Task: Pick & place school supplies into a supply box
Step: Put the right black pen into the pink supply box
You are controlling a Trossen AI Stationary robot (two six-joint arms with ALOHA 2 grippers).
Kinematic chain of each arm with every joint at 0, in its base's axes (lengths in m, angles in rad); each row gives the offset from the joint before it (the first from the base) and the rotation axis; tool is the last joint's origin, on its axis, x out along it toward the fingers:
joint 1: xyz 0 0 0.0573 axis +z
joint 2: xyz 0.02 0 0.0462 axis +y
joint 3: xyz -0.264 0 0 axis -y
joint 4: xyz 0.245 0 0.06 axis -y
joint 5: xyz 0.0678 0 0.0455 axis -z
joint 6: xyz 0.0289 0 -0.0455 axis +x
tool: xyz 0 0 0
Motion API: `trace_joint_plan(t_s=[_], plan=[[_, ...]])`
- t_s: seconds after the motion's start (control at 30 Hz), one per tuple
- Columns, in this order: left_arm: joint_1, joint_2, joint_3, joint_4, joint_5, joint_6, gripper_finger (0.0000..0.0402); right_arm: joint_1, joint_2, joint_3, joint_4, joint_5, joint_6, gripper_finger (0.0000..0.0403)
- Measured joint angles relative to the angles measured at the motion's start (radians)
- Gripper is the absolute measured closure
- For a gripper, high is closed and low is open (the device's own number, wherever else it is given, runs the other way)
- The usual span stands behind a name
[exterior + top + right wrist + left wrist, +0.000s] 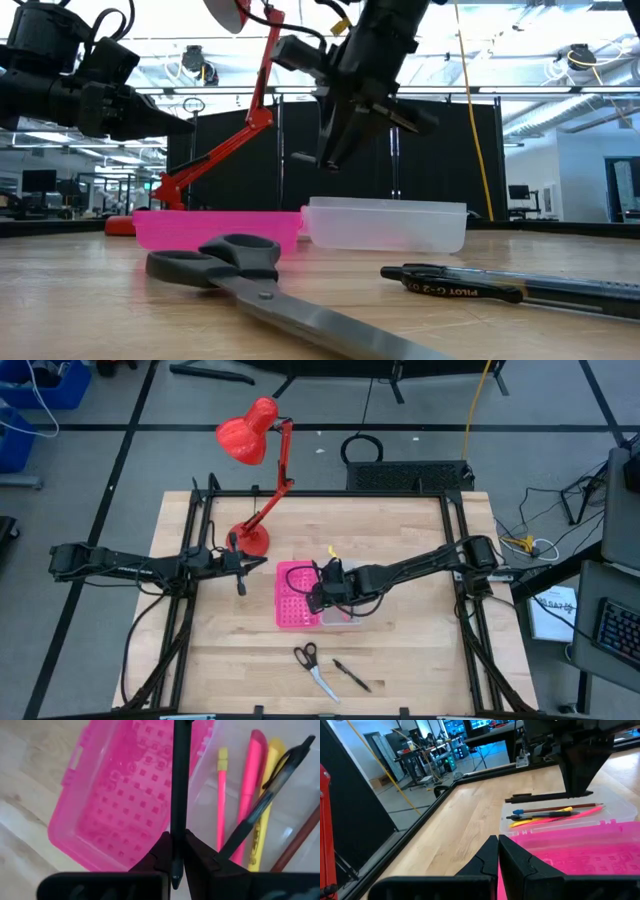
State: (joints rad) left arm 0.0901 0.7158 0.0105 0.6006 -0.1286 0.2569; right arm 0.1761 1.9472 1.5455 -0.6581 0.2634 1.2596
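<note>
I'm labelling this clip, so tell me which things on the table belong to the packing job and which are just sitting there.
Part of the job:
- pink and clear plastic supply box
- pens and pencils already in its clear half
- thin dark pen clamped in the right gripper
- black-handled scissors
- black pen on the table

Just lying about:
- red desk lamp

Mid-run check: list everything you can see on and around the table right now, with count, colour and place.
Supply box: one, hot-pink gridded half joined to a clear tray half, table centre.
Pens and pencils in the tray: at least five; pink, yellow, black, brown.
Dark pen: one, clamped in the right gripper above the box.
Scissors: one, black handles, silver blades, near front edge.
Black pen: one, on the table beside the scissors.
Desk lamp: one, red, back left of the box.
Left gripper: shut, empty, left of the box.
Right gripper: shut on the dark pen.
</note>
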Motion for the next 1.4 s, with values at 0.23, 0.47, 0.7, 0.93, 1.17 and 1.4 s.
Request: trace_joint_plan(t_s=[0.23, 0.47, 0.7, 0.93, 1.17, 1.4], plan=[[0.0, 0.0, 0.0, 0.0, 0.014, -0.008, 0.038, 0.0, -0.002, 0.0, -0.069, 0.019, 0.064, 0.0384], [0.0, 0.0, 0.0, 0.0, 0.042, -0.009, 0.038, 0.0, -0.002, 0.0, -0.094, 0.022, 0.067, 0.0384], [0.0, 0.0, 0.0, 0.0, 0.042, -0.011, 0.038, -0.011, -0.002, -0.113, -0.009, -0.029, 0.126, 0.0384], [0.0, 0.0, 0.0, 0.0, 0.042, -0.004, 0.038, -0.045, -0.002, -0.186, 0.096, -0.059, 0.115, 0.0384], [0.0, 0.0, 0.0, 0.001, 0.042, 0.0, 0.038, -0.053, -0.002, -0.211, 0.109, -0.11, 0.116, 0.0367], [0.0, 0.0, 0.0, 0.001, 0.042, -0.008, 0.038, -0.053, -0.005, -0.213, 0.109, -0.136, 0.099, 0.0316]])
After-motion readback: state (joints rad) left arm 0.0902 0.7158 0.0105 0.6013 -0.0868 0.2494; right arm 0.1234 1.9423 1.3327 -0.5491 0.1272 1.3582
